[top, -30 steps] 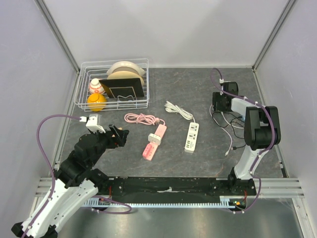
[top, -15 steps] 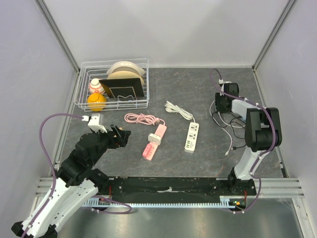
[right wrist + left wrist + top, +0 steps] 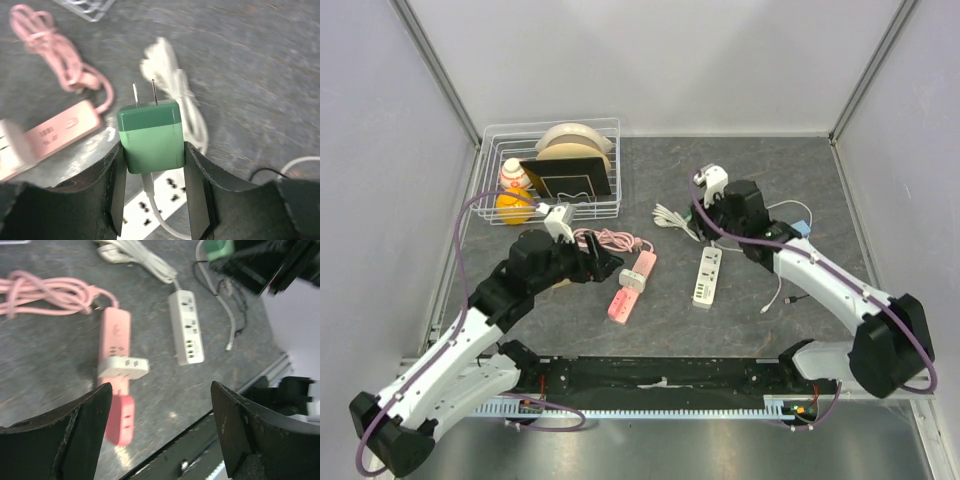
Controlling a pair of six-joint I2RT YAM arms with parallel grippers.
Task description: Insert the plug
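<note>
Overhead, the right gripper (image 3: 712,205) hangs just above the cord end of the white power strip (image 3: 708,275). The left gripper (image 3: 603,266) reaches toward the pink power strip (image 3: 632,285), probably to steady a strip against the push of insertion. What the right gripper carries cannot be made out from here.

From the left wrist, the two fingers (image 3: 80,430) stand wide apart with nothing between them. Ahead lies the pink strip, which has a white adapter (image 3: 123,367) seated on it, and the white strip lies beyond.

From the right wrist, the fingers are clenched on the sides of the green plug (image 3: 150,135). Its two prongs (image 3: 145,94) point forward and are left bare, which seems deliberate so that they can enter a socket. The white strip's sockets show just beneath the plug, but the plug is still being carried across.
</note>
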